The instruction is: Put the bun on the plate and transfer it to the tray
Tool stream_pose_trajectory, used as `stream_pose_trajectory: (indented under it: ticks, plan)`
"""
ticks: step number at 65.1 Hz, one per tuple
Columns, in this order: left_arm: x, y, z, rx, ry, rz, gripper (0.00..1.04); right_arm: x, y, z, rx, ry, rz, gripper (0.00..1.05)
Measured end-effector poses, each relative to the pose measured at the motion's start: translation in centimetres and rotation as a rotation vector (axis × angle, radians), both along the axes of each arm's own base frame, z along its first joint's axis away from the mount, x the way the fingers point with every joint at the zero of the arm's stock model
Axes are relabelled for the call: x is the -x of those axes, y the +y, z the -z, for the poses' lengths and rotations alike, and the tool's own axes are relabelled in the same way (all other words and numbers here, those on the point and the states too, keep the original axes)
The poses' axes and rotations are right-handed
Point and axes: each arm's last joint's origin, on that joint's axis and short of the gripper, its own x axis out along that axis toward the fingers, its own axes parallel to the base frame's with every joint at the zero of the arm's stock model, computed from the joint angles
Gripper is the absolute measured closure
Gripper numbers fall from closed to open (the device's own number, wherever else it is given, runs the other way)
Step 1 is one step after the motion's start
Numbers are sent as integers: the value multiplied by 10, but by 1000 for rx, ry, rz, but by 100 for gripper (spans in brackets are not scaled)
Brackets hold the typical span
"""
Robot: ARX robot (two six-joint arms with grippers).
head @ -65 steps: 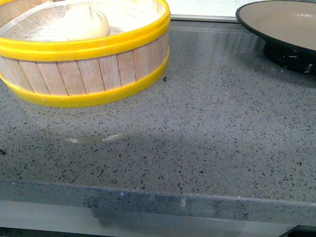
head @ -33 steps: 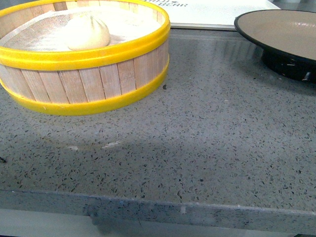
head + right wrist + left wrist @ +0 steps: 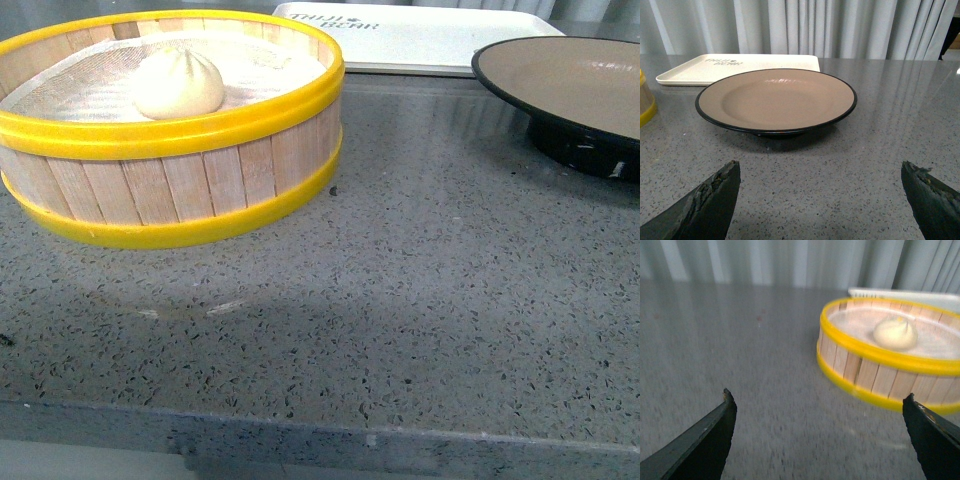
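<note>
The white pleated bun [image 3: 178, 83] [image 3: 895, 333] rests inside a yellow-banded wooden steamer basket [image 3: 190, 180] [image 3: 880, 375] at the front view's left. The grey-brown, black-rimmed plate [image 3: 570, 85] [image 3: 776, 97] stands at the right, bare. The white tray [image 3: 420, 35] [image 3: 735, 66] lies behind them on the counter. My left gripper [image 3: 820, 402] is open over bare counter, short of the basket. My right gripper [image 3: 820, 167] is open too, a little short of the plate. Neither gripper shows in the front view.
Everything sits on a speckled grey stone counter [image 3: 420, 300], whose front edge runs along the bottom of the front view. Pale curtains [image 3: 805, 25] hang behind the counter.
The front view has shifted: basket, bun and plate sit lower in the picture, and the tray has come into sight at the top. Nothing on the counter has moved.
</note>
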Motion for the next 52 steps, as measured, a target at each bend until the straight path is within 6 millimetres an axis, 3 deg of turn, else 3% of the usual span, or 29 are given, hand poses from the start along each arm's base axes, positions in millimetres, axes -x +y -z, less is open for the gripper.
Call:
stream_pose_trajectory:
  ticks: [5,10,16,31,42,52]
  plan:
    - [-1,1,2,44,278,1,7,0,0,0,0,0,0,9]
    - [-1,3,7,73,403,-14,7,0,0,0,0,0,-1,9]
    - [-2,5,2,95,386,-19,7,0,0,0,0,0,0,9]
    - [-15,16,-34,122,244,-40,7,0,0,0,0,0,0,9]
    - [-49,17,-70,96,159,-5,7,0,0,0,0,0,0,9]
    - [-108,-5,-115,45,135,107,7,0,0,0,0,0,0,9]
